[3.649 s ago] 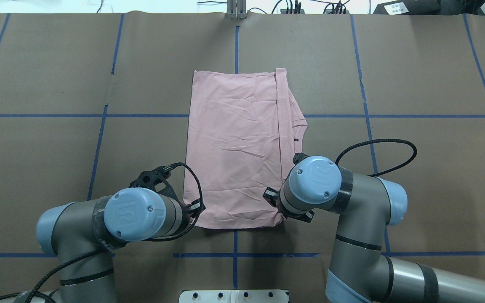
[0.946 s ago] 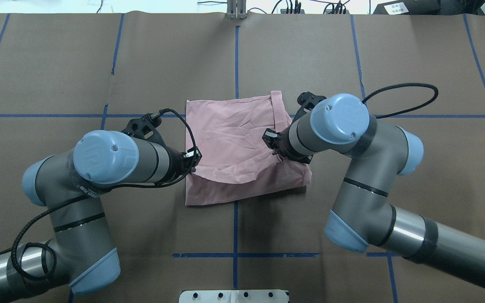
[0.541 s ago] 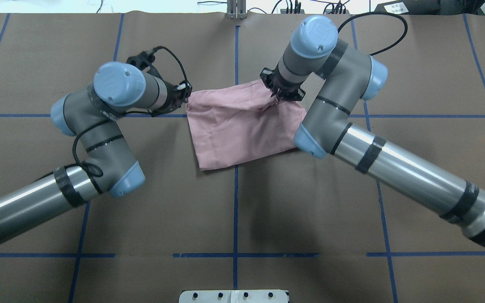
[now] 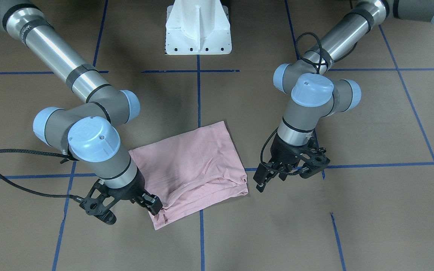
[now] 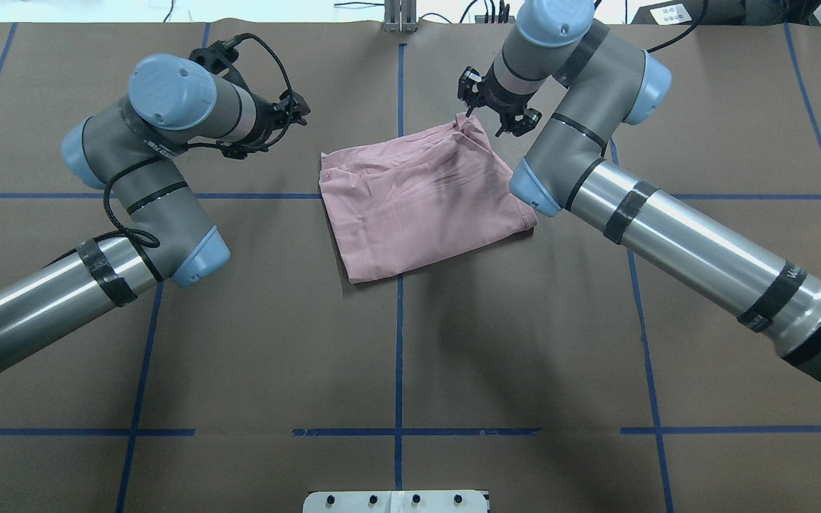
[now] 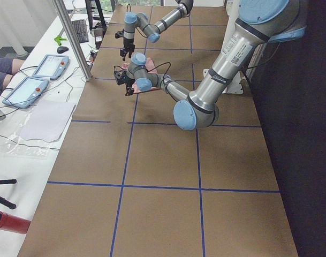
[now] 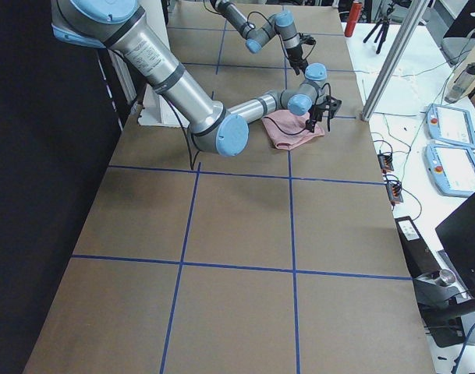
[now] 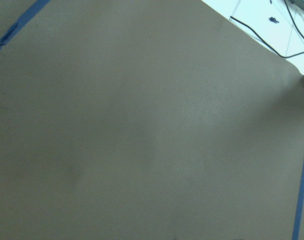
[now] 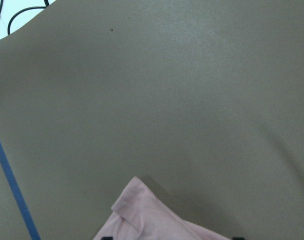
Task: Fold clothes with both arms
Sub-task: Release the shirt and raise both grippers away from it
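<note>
The left fingers (image 4: 259,181), seemingly apart, hang over bare table (image 5: 239,320), and the folded T-shirt (image 5: 417,199) lies well to their right. The right fingers (image 4: 152,202) stand apart, straddling its far corner. Each should rise straight up so nothing snags. Half a second ago both pairs pinched the cloth.

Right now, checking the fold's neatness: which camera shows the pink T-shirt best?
Overhead exterior: nearly the whole T-shirt shows flat. Front-facing, the right arm hides a corner; side views show it tiny; the right wrist catches one corner, the left none.
</note>
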{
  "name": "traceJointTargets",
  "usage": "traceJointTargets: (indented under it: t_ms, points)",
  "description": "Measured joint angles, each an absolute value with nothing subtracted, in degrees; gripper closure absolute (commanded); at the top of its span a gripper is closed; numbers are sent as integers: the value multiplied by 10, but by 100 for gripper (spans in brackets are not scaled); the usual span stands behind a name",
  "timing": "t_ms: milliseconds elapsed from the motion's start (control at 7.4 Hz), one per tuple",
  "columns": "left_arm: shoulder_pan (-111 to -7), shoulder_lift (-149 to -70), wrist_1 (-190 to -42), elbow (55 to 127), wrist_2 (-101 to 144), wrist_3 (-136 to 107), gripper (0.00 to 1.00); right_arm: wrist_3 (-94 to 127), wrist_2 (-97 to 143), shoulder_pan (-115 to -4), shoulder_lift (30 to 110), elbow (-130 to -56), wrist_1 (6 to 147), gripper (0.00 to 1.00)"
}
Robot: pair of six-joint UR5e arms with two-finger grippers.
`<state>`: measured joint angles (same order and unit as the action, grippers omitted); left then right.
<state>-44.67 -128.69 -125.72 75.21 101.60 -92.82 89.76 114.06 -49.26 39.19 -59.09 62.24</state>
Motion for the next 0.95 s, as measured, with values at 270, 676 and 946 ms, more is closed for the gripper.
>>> traceJointTargets:
  t_ms: [270,676,946]
  points:
    - [-476,-1275,-1256,764,1073,-879,0,814,1162,-536,400,-590,632,0]
    - [-574,-1179,-1239,847,1175,-697,0,540,1231,-639,498,-641,695,0]
    - [-646,-1085,-1192,914,1208,-519,0,307,1242,-704,606,-731,788,0]
